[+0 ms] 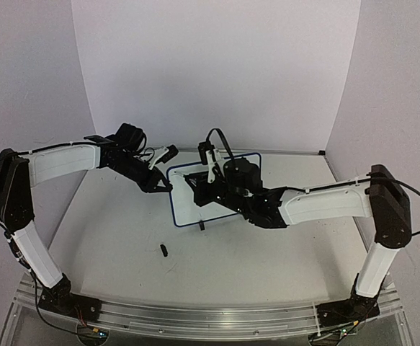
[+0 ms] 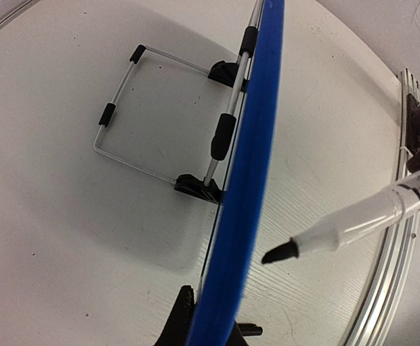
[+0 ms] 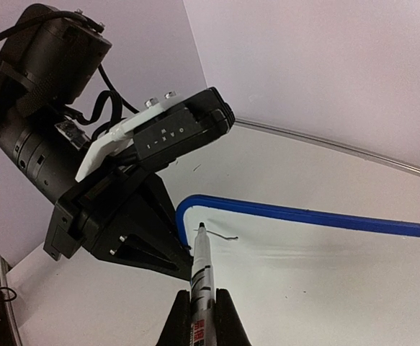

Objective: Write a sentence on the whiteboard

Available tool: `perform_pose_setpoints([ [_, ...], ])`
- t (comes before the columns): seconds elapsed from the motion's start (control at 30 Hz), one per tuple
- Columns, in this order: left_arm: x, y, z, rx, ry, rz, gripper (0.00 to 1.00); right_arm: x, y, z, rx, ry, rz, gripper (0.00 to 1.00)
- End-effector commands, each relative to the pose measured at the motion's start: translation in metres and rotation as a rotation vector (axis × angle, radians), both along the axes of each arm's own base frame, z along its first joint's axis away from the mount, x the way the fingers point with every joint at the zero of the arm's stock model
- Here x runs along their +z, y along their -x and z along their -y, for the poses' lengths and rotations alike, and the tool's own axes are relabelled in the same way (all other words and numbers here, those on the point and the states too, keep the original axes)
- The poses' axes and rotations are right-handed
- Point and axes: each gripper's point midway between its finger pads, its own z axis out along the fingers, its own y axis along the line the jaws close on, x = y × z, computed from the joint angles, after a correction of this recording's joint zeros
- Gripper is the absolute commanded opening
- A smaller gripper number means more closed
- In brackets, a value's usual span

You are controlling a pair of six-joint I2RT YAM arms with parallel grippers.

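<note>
The whiteboard (image 1: pixel 186 210), white with a blue rim, stands tilted on its wire stand (image 2: pixel 148 119) in the middle of the table. My left gripper (image 1: pixel 165 184) is shut on its left rim, which shows edge-on in the left wrist view (image 2: pixel 249 166). My right gripper (image 3: pixel 201 316) is shut on a white marker (image 3: pixel 199 270). The marker's black tip (image 3: pixel 202 228) is at the board's upper left corner (image 3: pixel 188 205) and also shows in the left wrist view (image 2: pixel 282 251). Of the sentence, only one short black stroke (image 3: pixel 224 236) shows beside the tip.
A small black marker cap (image 1: pixel 164 250) lies on the table in front of the board. Purple walls close in the back and sides. A metal rail (image 1: pixel 210 317) runs along the near edge by the arm bases.
</note>
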Motion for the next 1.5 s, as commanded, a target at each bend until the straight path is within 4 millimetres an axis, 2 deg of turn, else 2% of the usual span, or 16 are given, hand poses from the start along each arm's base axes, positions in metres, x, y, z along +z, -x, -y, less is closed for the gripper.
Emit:
perform_pose_setpoints([
  [0.0, -0.001, -0.003, -0.001, 0.002, -0.021, 0.025, 0.0, 0.007, -0.007, -0.006, -0.014, -0.011, 0.014, 0.0],
  [0.43, -0.001, -0.004, -0.002, 0.003, -0.023, 0.029, 0.0, -0.012, -0.013, 0.003, -0.076, 0.021, -0.017, 0.0],
  [1.03, -0.001, -0.004, -0.002, 0.005, -0.028, 0.03, 0.0, -0.062, -0.004, 0.008, -0.06, 0.083, -0.117, 0.0],
  [1.23, -0.002, -0.004, -0.002, 0.006, -0.031, 0.03, 0.0, -0.052, 0.002, 0.008, -0.029, 0.076, -0.099, 0.0],
  [1.47, -0.001, -0.005, -0.002, 0.005, -0.029, 0.035, 0.0, -0.016, 0.017, 0.015, 0.028, 0.002, -0.059, 0.0],
])
